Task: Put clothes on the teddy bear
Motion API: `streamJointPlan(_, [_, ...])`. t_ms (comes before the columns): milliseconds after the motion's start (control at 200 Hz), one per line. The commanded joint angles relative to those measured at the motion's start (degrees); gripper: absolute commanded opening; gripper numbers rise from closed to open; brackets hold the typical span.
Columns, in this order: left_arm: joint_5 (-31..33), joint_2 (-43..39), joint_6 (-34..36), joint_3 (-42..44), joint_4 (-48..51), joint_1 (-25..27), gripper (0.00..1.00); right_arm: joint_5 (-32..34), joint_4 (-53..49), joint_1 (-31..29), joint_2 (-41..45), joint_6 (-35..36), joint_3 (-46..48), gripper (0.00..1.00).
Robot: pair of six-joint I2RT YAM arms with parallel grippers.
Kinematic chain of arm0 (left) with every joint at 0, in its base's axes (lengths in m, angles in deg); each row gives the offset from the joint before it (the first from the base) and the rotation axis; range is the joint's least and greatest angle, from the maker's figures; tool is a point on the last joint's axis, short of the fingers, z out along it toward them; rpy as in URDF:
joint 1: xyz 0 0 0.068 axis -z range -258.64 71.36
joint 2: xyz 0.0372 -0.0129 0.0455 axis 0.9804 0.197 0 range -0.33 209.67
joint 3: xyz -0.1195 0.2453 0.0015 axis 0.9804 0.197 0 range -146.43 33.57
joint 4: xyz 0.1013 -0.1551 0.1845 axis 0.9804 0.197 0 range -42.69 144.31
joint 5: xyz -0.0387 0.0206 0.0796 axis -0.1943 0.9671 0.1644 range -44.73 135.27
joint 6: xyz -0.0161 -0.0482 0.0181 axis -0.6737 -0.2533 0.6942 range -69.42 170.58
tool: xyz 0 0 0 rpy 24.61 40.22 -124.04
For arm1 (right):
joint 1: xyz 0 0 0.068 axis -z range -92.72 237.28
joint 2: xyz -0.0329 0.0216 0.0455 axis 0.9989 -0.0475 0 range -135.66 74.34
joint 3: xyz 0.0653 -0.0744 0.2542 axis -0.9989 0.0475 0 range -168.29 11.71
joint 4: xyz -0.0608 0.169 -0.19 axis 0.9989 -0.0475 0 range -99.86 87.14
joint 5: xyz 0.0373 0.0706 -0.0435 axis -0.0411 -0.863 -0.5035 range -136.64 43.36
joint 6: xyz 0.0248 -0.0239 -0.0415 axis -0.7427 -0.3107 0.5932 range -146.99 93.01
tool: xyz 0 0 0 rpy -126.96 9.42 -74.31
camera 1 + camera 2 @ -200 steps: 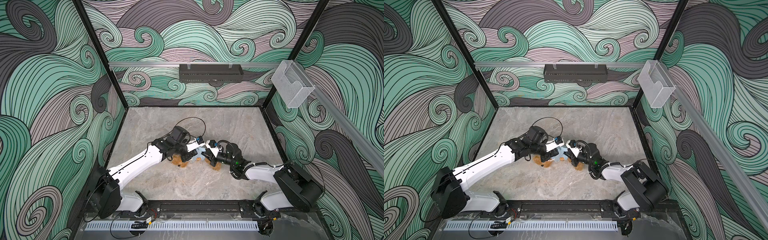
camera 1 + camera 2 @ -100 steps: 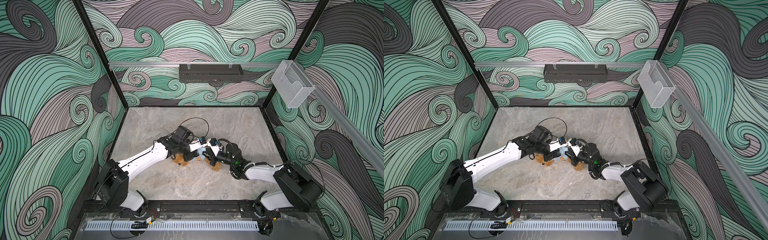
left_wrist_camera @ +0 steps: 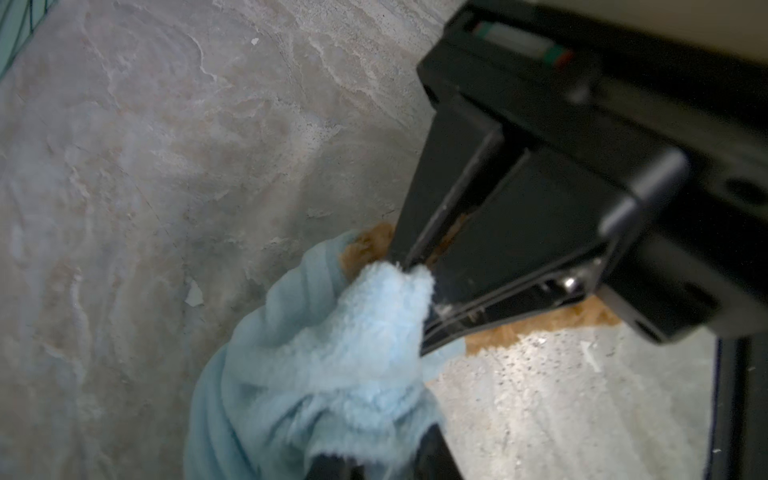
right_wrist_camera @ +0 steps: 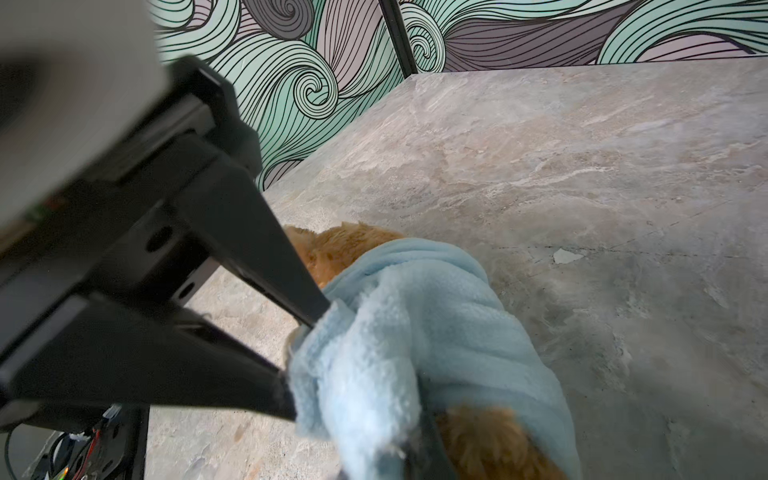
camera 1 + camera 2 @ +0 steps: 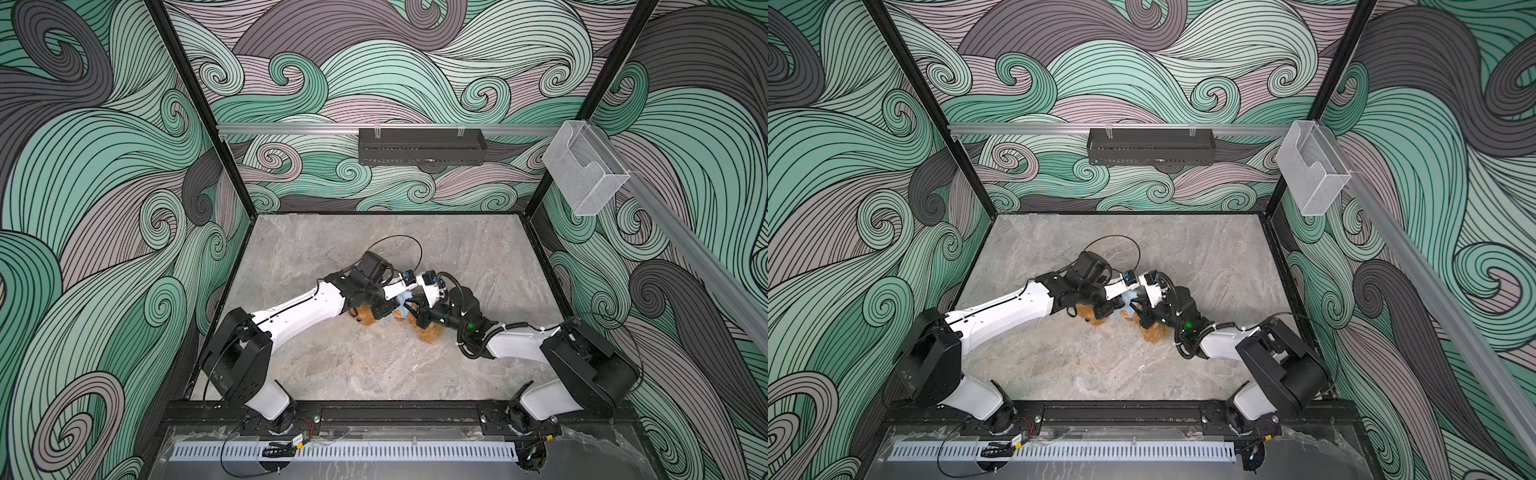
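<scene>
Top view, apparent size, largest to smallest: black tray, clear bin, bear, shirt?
1-2. black tray and clear bin: look alike, not ranked.
3. bear: only fur patches visible.
4. shirt: small blue sliver.

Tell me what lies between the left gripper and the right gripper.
A bunched fold of the light blue shirt fills the stretch: the left gripper and right gripper each pinch it, draped on the teddy bear. Both wrist views show it.
</scene>
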Motion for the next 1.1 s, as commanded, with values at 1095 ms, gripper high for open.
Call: streamJointPlan(1095, [-11.0,-27.7,-40.4,24.0,-37.8,-14.9,0.0,8.7,6.2,3.3,-2.6,2.8,4.7,0.0])
